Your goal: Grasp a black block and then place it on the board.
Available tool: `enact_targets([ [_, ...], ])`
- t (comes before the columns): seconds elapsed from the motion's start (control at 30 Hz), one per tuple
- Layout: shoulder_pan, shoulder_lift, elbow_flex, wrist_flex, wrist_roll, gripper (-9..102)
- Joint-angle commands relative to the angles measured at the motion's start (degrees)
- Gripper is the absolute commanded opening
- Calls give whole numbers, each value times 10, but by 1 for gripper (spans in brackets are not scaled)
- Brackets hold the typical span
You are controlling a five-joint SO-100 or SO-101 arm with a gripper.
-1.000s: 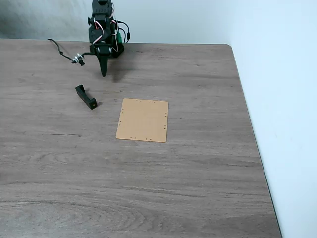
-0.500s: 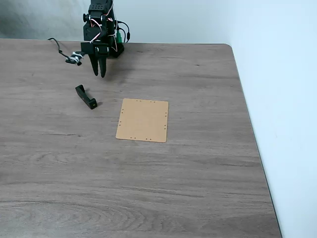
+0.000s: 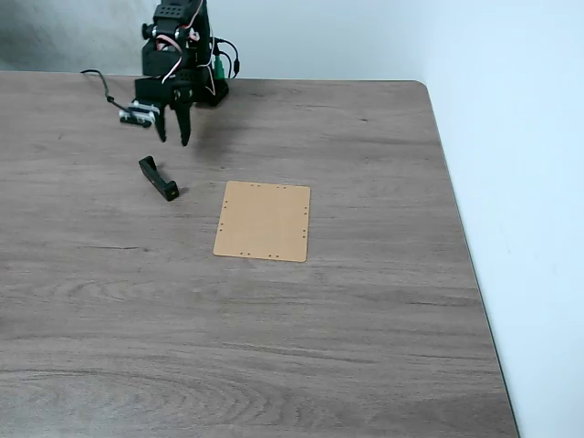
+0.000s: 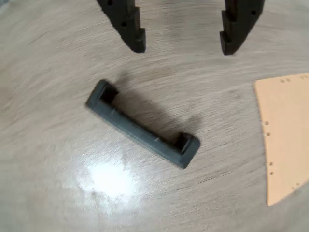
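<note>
The black block [image 3: 158,178] lies flat on the grey wood-grain table, left of the board [image 3: 263,220], a thin tan sheet with tiny holes along its edges. My gripper [image 3: 174,139] hangs just behind the block at the back left, open with nothing between its fingers. In the wrist view the block [image 4: 143,130] lies slanted below the two spread fingertips [image 4: 136,44], and my gripper [image 4: 182,48] is apart from it. The board's corner [image 4: 285,135] shows at the right edge.
The arm's base [image 3: 196,78] and a loose cable [image 3: 105,89] sit at the table's back left. The table's right edge [image 3: 461,246] runs along a pale wall. Bare tabletop stretches in front of the board.
The gripper has opened from shut to spread and shifted left toward the block. The block and board have not moved.
</note>
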Motion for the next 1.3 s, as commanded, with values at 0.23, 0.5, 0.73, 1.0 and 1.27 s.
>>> enact_targets([
  [0.23, 50, -155, -179, 39, -208, 22],
  [0.5, 77, -229, -235, 47, -360, 23],
  [0.73, 92, -291, -280, 47, -425, 23],
  [1.0, 118, -338, -278, 26, -467, 23],
  [1.27, 119, -350, -244, 0, -474, 24],
])
